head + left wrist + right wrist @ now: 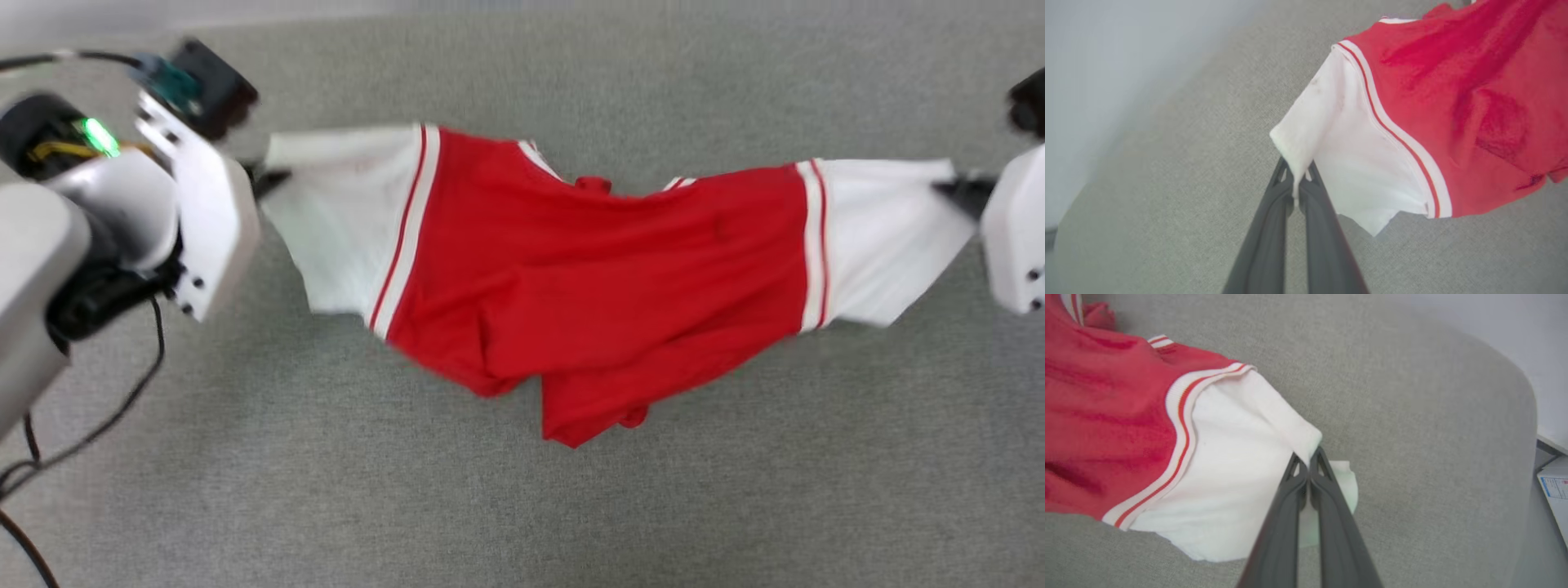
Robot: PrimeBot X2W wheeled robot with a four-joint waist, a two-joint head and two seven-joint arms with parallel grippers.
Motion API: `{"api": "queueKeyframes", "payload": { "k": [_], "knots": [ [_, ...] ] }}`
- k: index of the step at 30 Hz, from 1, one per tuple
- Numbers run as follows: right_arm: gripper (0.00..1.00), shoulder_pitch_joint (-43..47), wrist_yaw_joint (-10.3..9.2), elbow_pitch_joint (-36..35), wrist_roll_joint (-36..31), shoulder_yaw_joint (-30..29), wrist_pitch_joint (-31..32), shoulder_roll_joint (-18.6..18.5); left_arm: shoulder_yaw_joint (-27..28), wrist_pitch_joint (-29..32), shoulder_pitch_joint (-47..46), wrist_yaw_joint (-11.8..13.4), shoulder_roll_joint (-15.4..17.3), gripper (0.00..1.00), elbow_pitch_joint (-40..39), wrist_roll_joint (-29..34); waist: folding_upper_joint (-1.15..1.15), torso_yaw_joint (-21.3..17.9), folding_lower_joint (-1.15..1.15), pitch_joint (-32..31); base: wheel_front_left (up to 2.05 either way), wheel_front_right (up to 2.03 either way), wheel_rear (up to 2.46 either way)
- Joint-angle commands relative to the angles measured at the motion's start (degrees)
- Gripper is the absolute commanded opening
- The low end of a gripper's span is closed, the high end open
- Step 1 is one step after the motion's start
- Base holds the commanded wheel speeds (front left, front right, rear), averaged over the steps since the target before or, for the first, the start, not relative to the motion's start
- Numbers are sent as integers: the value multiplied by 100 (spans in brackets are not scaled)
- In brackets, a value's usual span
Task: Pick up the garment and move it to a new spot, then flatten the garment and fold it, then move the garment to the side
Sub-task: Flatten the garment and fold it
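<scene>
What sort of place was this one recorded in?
Probably an indoor lab or test room: a grey fabric-covered table, a plain pale wall behind it, loose black cables, and a labelled white box beside the table.

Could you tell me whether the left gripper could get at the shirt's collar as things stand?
Probably not yet: the left gripper is shut on one white sleeve, the right gripper on the other, with the shirt stretched between them. The collar lies mid-span; nothing else blocks it.

No readable text; label on white box (1556,498) blurred
</scene>
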Motion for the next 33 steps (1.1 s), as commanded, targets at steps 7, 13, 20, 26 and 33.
{"api": "queueKeyframes", "payload": {
  "k": [7, 13, 20, 26, 33],
  "knots": [
    [0, -565, -5, -388, -99, -312, -812, -201, 428, -599, -406, 97, 197, 0, -398, 167, 0, -22, 0, -314, 0, 0, 0],
    [0, -1341, -4, -324, -698, -682, -1137, 62, 815, -860, -998, 251, 213, 0, -560, 388, 0, 3, 0, -130, 0, 0, 0],
    [0, -2756, -5, 114, -1650, -1035, -1136, 828, 1169, -1199, -2031, 325, -269, 0, 25, 738, 0, 75, 0, 463, 0, 0, 0],
    [0, -4111, -5, 663, -2385, -1151, -1174, 1380, 1364, -1657, -3084, 288, -753, 0, 880, 1153, 0, 169, 0, 1028, 0, 0, 0],
    [0, -5420, -4, 1321, -3081, -1272, -1560, 1690, 1498, -2101, -4219, 156, -1176, 0, 1809, 1414, 0, 254, 0, 1399, 0, 0, 0]
  ]
}}
